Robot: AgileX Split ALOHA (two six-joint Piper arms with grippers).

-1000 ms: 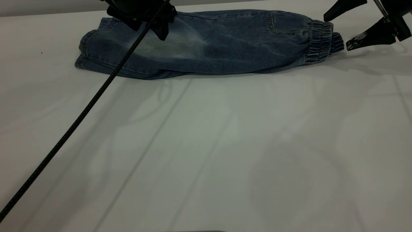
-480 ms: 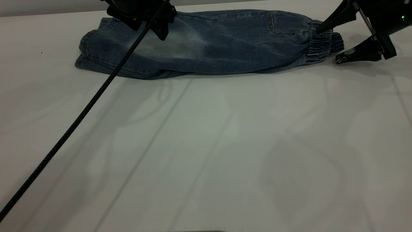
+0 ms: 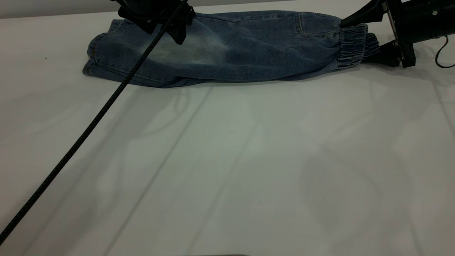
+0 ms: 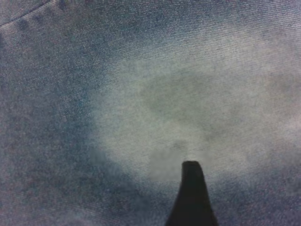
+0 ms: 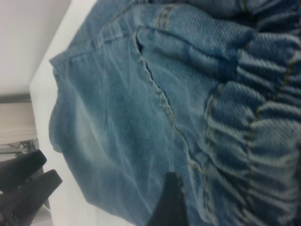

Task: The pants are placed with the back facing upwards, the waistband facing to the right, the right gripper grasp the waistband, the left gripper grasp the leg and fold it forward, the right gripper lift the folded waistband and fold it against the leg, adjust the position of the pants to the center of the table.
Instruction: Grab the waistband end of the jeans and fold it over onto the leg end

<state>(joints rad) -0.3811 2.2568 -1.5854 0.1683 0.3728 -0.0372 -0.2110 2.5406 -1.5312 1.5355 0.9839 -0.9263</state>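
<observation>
Pants (image 3: 227,49) folded lengthwise, flat at far edge of table (image 3: 227,160). Waistband (image 3: 352,44) at pants' right end, straddled by right hand (image 3: 359,41), spread wide. Left hand (image 3: 161,21) over bleached patch near hem; spread not discernible.

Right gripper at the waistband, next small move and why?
Probably close the right gripper on the puckered elastic denim waistband: its open black fingers straddle the band, one above, one below. The left gripper hovers over the folded faded blue denim pants.
</observation>
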